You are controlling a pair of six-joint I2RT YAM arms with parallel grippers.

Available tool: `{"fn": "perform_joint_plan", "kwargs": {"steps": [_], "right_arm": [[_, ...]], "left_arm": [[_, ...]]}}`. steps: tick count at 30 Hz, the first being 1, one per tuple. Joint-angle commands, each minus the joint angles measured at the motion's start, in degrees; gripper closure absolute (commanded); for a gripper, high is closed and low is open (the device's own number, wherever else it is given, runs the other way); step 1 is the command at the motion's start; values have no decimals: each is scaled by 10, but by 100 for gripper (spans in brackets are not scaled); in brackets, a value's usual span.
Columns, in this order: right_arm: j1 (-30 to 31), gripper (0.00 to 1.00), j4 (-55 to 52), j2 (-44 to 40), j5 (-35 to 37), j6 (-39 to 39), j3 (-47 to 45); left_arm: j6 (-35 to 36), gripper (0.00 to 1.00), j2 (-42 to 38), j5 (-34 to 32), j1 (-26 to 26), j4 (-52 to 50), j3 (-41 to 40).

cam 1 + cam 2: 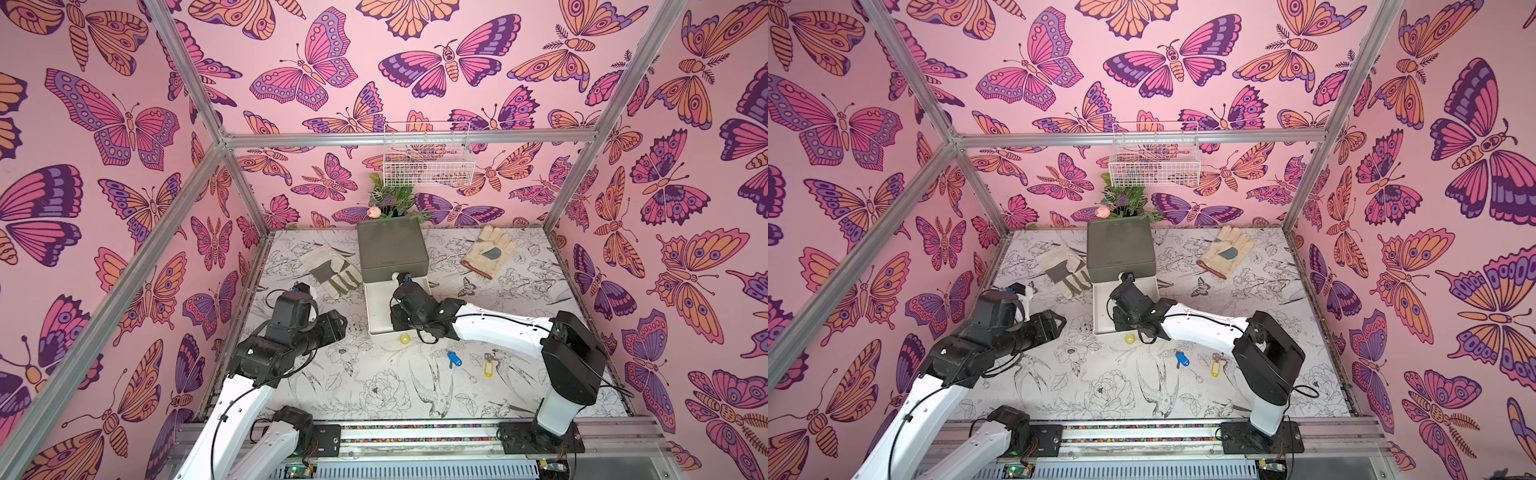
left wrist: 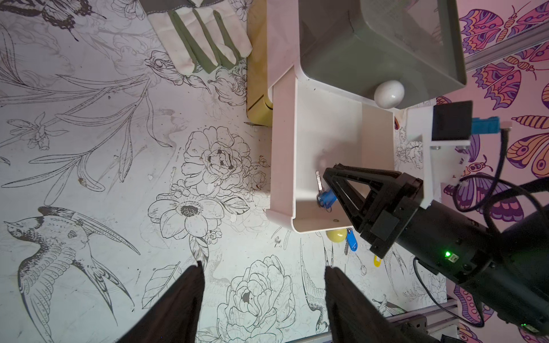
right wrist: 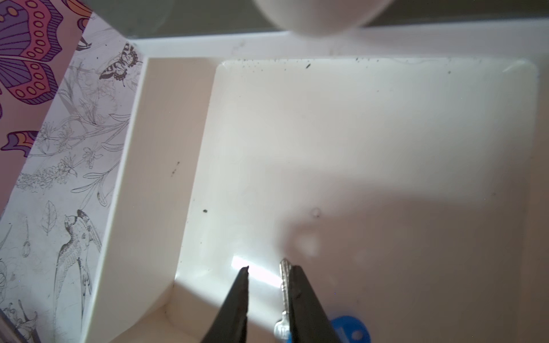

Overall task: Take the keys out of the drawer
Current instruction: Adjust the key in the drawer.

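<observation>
The white drawer (image 1: 376, 309) is pulled out of the grey-green box (image 1: 390, 249). My right gripper (image 3: 271, 268) reaches down inside it, jaws apart. A key's metal blade (image 3: 284, 285) rests against the inner face of one finger; the other finger is clear of it. Its blue tag (image 3: 350, 329) shows beside that finger, and in the left wrist view (image 2: 326, 197). A blue-tagged key (image 1: 454, 359) and a yellow-tagged key (image 1: 489, 368) lie on the mat in front of the drawer. My left gripper (image 2: 263, 267) hovers open over the mat, left of the drawer, holding nothing.
The drawer's yellow knob (image 1: 405, 338) faces me. One work glove (image 1: 332, 268) lies left of the box, another (image 1: 490, 249) at the back right. A plant (image 1: 395, 199) stands behind the box, under a wire basket (image 1: 428, 160) on the wall.
</observation>
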Motion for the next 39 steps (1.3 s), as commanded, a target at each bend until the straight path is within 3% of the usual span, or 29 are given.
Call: {"fn": "perform_joint_plan", "kwargs": {"steps": [1,6,14,21,24,26,27,28,33,39], "right_arm": [[-11,65,-33,-6,-20,-4,32],[-11,51,-154,4,-38,5,83],[10,43,-358,25,-65,58,161],[13,39,-364,68,-60,53,188],[13,29,-371,95,-67,45,210],[13,28,-372,110,-79,46,218],[12,19,-372,117,-84,48,220],[13,18,-370,121,-86,50,220],[13,23,-392,141,-73,44,231],[13,53,-407,167,-34,21,266]], "left_arm": [[-7,30,-1,9,2,11,-14],[-5,30,4,13,3,14,-18],[-2,29,21,20,6,12,-9],[-3,29,27,20,7,13,-8],[-3,29,24,23,8,11,-9],[-3,29,22,22,8,8,-10],[-3,29,20,22,8,7,-10],[-3,29,19,23,8,6,-10],[-1,29,16,21,7,5,-10],[-1,29,11,24,7,2,-13]]}}
